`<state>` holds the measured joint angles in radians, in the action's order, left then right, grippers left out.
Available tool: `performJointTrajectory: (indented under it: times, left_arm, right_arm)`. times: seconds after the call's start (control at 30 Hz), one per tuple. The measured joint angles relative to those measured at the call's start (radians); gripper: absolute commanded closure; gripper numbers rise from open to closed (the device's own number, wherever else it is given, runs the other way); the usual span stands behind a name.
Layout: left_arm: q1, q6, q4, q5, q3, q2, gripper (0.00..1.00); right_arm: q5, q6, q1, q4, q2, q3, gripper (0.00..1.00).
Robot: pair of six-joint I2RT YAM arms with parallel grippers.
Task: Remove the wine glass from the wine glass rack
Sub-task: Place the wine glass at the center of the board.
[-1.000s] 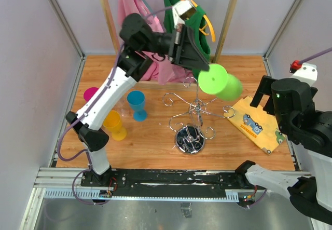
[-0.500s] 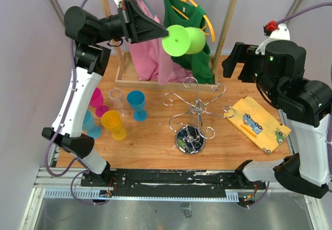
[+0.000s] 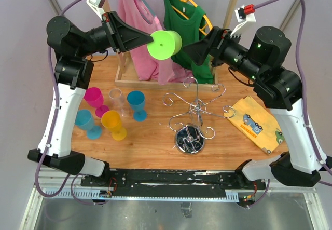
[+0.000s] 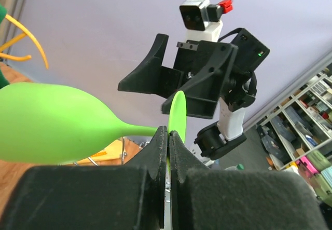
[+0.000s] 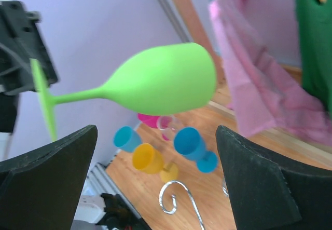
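A lime-green wine glass (image 3: 164,44) is held high in the air, well above and behind the chrome wire wine glass rack (image 3: 194,108), which stands empty on its round mirror base (image 3: 190,139). My left gripper (image 3: 149,38) is shut on the glass's foot; in the left wrist view the fingers (image 4: 161,141) pinch the thin foot disc (image 4: 178,110), with the bowl (image 4: 52,121) out to the left. My right gripper (image 3: 188,51) is open and empty, close to the right of the glass. In the right wrist view the bowl (image 5: 166,79) floats just beyond its spread jaws (image 5: 155,131).
Pink (image 3: 95,97), clear (image 3: 117,97), blue (image 3: 137,103), yellow (image 3: 113,123) and teal (image 3: 84,121) cups stand at the table's left. A wooden clothes rail with a pink garment (image 3: 137,27) and a green one (image 3: 187,17) stands behind. A folded yellow cloth (image 3: 257,123) lies right.
My left arm has swung the green glass up and to the left, away from the rack. My right arm has risen and reached left until its open gripper is beside the glass.
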<state>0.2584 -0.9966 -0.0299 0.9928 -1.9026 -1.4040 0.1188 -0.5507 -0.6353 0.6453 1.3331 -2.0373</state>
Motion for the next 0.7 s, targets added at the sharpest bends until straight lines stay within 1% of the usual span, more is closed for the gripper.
performJointTrajectory:
  times: [0.1, 0.23, 0.3, 0.57, 0.7]
  left_arm:
    - [0.000, 0.028, -0.027, -0.015, 0.003, 0.002, 1.00]
    - [0.000, 0.054, -0.043, -0.031, 0.009, -0.003, 1.00]
    - [0.000, 0.060, -0.047, -0.035, 0.010, -0.008, 1.00]
    - [0.000, 0.054, -0.031, -0.043, 0.022, -0.034, 1.00]
    - [0.000, 0.052, -0.026, -0.043, 0.026, -0.045, 1.00]
  right_arm:
    - [0.092, -0.037, 0.001, -0.095, 0.014, 0.011, 0.02]
    - [0.208, -0.110, 0.036, -0.256, 0.003, 0.085, 0.01]
    - [0.245, -0.138, 0.047, -0.307, 0.001, 0.113, 0.02]
    - [0.372, -0.241, 0.056, -0.468, 0.021, 0.168, 0.00]
    - [0.412, -0.279, 0.056, -0.514, 0.053, 0.171, 0.04]
